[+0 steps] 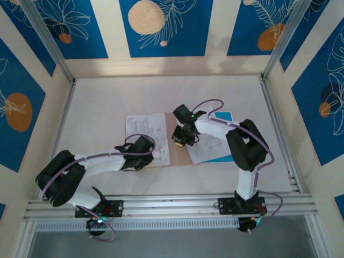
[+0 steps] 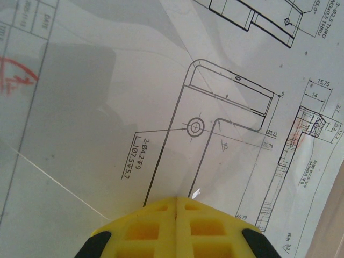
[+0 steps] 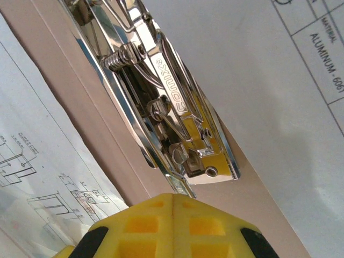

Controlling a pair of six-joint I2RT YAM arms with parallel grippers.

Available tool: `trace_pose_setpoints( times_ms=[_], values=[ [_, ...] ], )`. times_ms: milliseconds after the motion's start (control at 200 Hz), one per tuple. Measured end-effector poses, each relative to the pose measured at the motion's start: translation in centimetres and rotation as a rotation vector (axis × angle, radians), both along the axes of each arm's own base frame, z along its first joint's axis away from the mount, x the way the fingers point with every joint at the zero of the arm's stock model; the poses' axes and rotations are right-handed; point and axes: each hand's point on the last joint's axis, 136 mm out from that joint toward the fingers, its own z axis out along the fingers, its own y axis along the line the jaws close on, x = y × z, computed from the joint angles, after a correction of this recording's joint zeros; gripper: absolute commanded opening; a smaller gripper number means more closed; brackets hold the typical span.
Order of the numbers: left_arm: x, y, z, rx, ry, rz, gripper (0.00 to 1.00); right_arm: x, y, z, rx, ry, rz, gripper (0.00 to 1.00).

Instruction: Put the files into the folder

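Both arms reach in from the near edge of the worktop.

(a) The left end effector is clenched with nothing between its yellow fingers. It hangs low over a printed sheet of line drawings. Whether it is pressing on the paper cannot be told.

(b) The folder lies flat at mid-worktop. Its pinkish-brown card shows between and just below the two white sheets, so it is judged to be lying open with the papers spread over its halves.

(c) The right end effector is nearly shut, most likely on something thin. The wrist view puts its tips right at the near end of the chrome spring clip, which is fixed along the card with drawing paper on either side.

(d) A second printed sheet lies to the right of the clip. Beyond it, a blue sheet sticks out from under that sheet's far corner.

Step in hand, as judged: working the clip while the other arm steadies the paper. The files are not yet gathered under the clip.

The next move calls for a firm push or lift on the clip lever. The loose sheets must then be slid square beneath it without creasing, the blue one included.
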Motion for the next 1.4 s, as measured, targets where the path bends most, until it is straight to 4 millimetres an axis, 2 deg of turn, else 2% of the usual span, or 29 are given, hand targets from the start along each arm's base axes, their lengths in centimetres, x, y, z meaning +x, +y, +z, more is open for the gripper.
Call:
trace_pose_setpoints(
  times_ms=[185,340,795,1395],
  values=[
    [0.0,0.0,0.0,0.000,0.000,0.000,0.00,0.0,0.0,-0.1,-0.001,0.007,-0.014,0.00],
    [-0.1,0.1,0.0,-0.002,-0.002,0.001,0.00,-0.1,0.0,-0.9,-0.016,0.028,-0.030,0.00],
    [-0.1,0.1,0.0,-0.019,-0.012,0.013,0.00,0.0,-0.2,-1.0,-0.119,0.020,-0.068,0.00],
    [-0.1,0.3,-0.1,-0.051,-0.019,0.053,0.00,0.0,-0.8,-1.7,-0.132,0.045,-0.088,0.00]
  ],
)
